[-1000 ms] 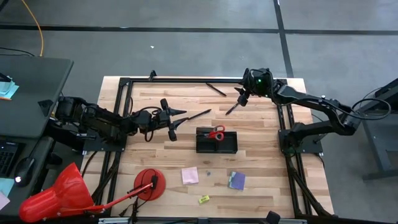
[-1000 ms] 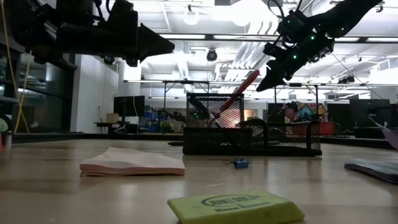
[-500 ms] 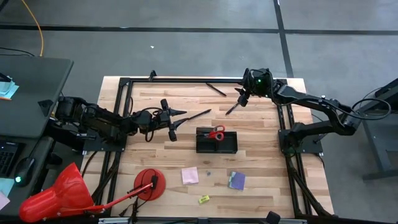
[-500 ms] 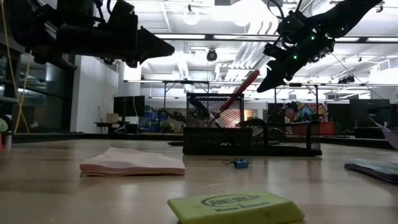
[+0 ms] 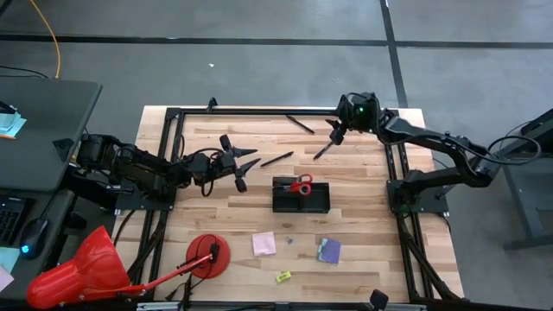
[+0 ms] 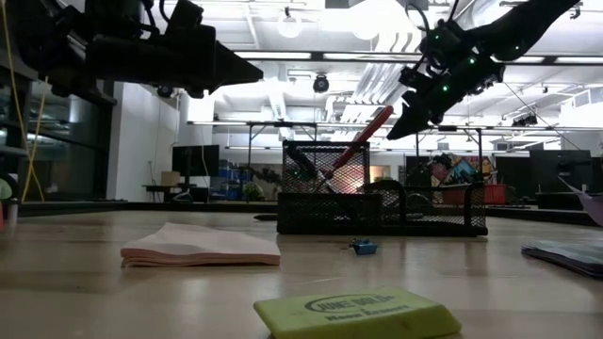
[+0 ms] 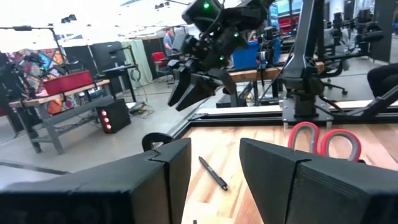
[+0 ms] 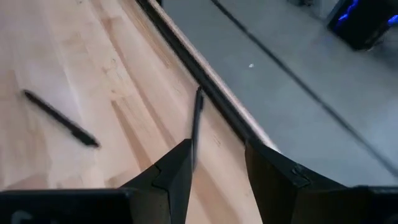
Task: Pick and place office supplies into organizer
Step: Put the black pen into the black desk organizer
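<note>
The black mesh organizer (image 5: 302, 198) (image 6: 382, 202) stands mid-table. The red-handled scissors (image 5: 300, 184) (image 7: 323, 138) stick up out of it. Three thin dark pens lie on the wood: one (image 5: 276, 160) (image 7: 213, 173) just ahead of my left gripper (image 5: 248, 171) (image 7: 214, 152), which hovers open. A second pen (image 5: 323, 151) lies below my right gripper (image 5: 337, 132) (image 8: 217, 165), also open and raised. The third (image 5: 300, 123) (image 8: 196, 124) lies by the far rail. The pink pad (image 5: 264, 244), purple pad (image 5: 328, 250) and yellow piece (image 5: 282, 276) lie flat near the near edge.
Black frame rails (image 5: 259, 111) border the table's far, left and right sides. A red disc with a stick (image 5: 207, 257) and a big red cone (image 5: 78, 272) sit at the near left. A tiny blue piece (image 5: 290, 240) lies between the pads.
</note>
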Controlling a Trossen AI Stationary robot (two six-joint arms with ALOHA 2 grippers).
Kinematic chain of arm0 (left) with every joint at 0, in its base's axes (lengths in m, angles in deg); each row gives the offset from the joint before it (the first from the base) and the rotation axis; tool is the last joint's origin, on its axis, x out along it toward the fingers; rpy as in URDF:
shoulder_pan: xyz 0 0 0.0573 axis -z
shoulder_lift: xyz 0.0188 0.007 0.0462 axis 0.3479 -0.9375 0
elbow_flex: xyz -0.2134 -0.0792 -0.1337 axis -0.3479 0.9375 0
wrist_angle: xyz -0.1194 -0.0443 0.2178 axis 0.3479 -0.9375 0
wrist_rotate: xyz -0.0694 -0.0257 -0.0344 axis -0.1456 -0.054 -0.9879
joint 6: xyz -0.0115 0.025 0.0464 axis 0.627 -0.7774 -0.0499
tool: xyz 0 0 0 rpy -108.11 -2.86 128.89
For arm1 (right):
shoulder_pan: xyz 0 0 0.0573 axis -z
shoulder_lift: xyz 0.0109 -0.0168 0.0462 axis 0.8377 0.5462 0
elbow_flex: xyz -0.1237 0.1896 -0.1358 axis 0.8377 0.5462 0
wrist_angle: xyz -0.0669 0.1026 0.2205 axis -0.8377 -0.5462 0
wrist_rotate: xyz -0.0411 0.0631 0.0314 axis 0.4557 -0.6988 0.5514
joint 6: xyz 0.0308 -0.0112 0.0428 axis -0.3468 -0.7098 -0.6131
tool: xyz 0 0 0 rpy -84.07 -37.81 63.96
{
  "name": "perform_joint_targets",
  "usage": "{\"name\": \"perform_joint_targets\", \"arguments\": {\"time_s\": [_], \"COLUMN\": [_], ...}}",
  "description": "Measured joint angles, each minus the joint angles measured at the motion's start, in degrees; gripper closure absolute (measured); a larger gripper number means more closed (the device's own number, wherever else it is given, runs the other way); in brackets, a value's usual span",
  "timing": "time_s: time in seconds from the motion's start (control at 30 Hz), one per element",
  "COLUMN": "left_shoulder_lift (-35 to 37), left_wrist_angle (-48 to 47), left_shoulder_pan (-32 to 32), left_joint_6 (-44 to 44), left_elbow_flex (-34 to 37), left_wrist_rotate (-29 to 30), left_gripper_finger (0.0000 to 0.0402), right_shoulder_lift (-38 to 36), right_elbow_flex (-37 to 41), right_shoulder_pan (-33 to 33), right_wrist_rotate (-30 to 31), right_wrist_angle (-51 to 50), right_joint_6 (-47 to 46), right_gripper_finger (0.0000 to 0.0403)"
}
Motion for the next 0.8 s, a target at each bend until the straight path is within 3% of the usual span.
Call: {"name": "perform_joint_targets", "arguments": {"time_s": [0.13, 0.33, 0.43, 0.8], "left_shoulder_lift": [0.0, 0.0, 0.0, 0.0], "left_wrist_angle": [0.01, 0.25, 1.36, 0.83], "left_shoulder_pan": [0.0, 0.0, 0.03, 0.04], "left_joint_6": [-0.01, -0.06, 0.22, 3.17], "left_elbow_flex": [0.0, 0.0, 0.0, 0.0], "left_wrist_rotate": [0.0, -0.24, -0.36, -4.57], "left_gripper_finger": [0.0273, 0.0273, 0.0273, 0.0273], "right_shoulder_lift": [1.13, 1.49, 1.54, 1.59], "right_elbow_flex": [0.0, -2.16, -3.77, -4.92], "right_shoulder_pan": [1.12, 1.34, 1.67, 0.87], "right_wrist_rotate": [-1.05, -4.49, -8.54, -8.5], "right_wrist_angle": [-0.11, -1.91, -4.93, -12.77], "right_joint_6": [-0.24, 7.05, 4.59, -1.22], "right_gripper_finger": [0.0263, 0.0263, 0.0263, 0.0263]}}
